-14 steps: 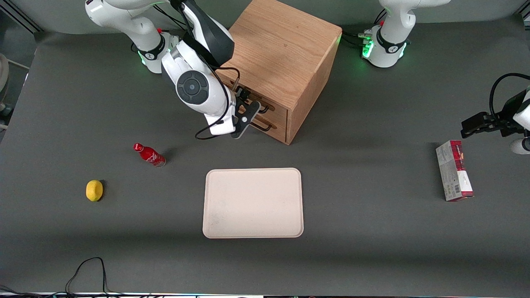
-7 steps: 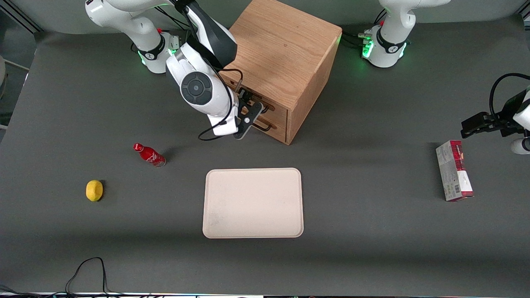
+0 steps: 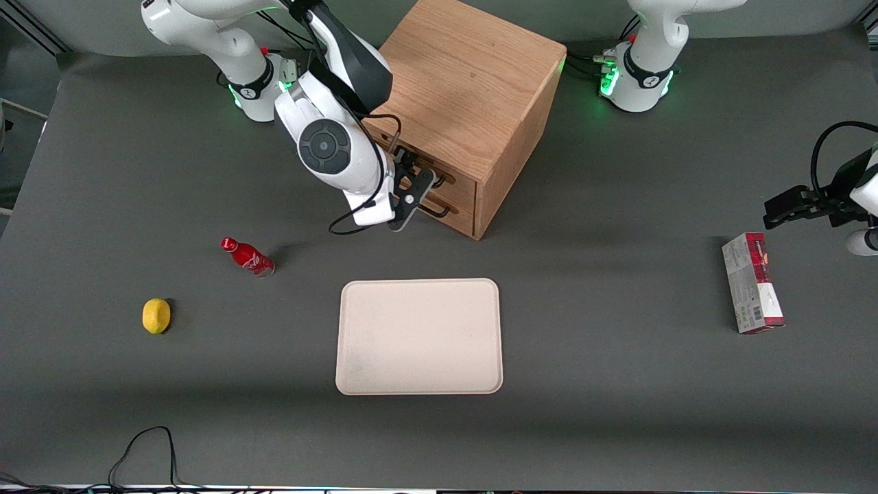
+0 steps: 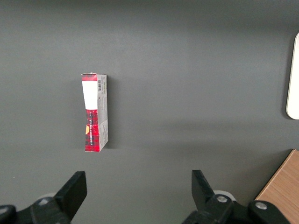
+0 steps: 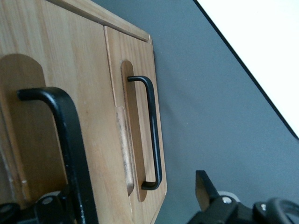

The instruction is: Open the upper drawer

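The oak cabinet (image 3: 466,75) stands at the back of the table. Its upper drawer (image 3: 458,180) and lower drawer (image 3: 461,214) both look closed. My right gripper (image 3: 411,186) is right in front of the drawer fronts, at the height of the upper drawer. In the right wrist view the upper drawer's black bar handle (image 5: 70,140) is very close. It passes between the spread fingertips of the gripper (image 5: 124,200). One fingertip (image 5: 203,186) stands clear over the grey table. The lower drawer's handle (image 5: 153,135) is farther off. The gripper is open and grips nothing.
A cream tray (image 3: 419,335) lies nearer the front camera than the cabinet. A red bottle (image 3: 247,256) and a lemon (image 3: 156,315) lie toward the working arm's end. A red and white carton (image 3: 752,282) lies toward the parked arm's end and also shows in the left wrist view (image 4: 95,112).
A second ago the gripper was slightly farther from the cabinet front. It moved in to the upper handle and has held still for the last half second.
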Tool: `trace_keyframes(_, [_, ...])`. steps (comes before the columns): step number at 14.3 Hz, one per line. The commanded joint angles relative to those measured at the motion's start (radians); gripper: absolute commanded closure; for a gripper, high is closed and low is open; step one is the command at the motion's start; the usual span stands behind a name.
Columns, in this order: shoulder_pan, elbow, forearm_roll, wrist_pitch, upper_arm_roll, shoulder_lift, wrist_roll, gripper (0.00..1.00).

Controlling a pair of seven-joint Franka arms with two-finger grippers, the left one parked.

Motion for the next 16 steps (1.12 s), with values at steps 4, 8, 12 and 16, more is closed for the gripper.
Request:
trace_keyframes(4, [-0.037,0.019,0.025,0.007,-0.01,0.009,-0.066,0.0])
trace_keyframes(8, [-0.072,0.048,0.024,0.002,-0.01,0.018,-0.088,0.0])
trace_keyframes(12, [-0.091,0.085,0.025,-0.001,-0.01,0.038,-0.108,0.0])
trace_keyframes(16, [-0.104,0.142,0.024,-0.001,-0.01,0.076,-0.109,0.0])
